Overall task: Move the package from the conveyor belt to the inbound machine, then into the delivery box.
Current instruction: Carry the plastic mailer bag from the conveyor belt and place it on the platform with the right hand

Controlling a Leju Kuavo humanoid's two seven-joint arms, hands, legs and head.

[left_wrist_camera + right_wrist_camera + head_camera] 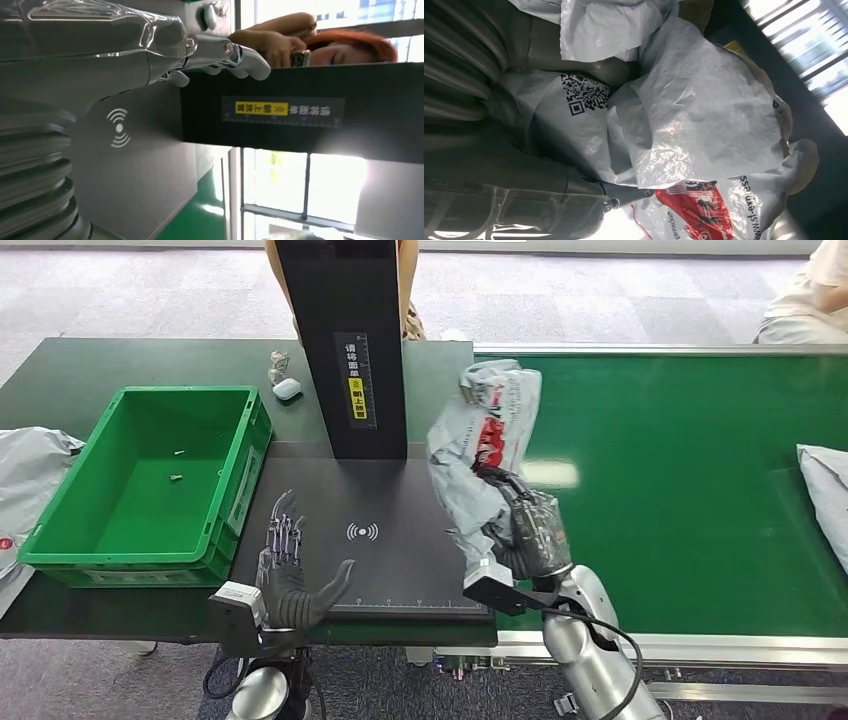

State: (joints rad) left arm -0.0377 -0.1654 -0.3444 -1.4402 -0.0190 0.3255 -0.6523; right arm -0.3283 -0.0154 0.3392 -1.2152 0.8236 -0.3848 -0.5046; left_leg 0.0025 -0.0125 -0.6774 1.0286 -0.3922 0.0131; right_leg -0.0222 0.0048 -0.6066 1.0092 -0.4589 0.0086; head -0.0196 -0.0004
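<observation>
Item: crinkled grey plastic package (485,445), red-printed, which we see gripped in the right hand (520,530); left hand (290,575) hovers fingers spread, empty, over matte black scanner plate (400,570).

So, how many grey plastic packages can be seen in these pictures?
3. One package is held by the right hand at the belt's edge. A second package lies on the conveyor belt, far right. A third package lies left of the green box. Others may be out of frame.

Bin (60,508) left of scanner (400,560) (belt (680,490) right)
</observation>
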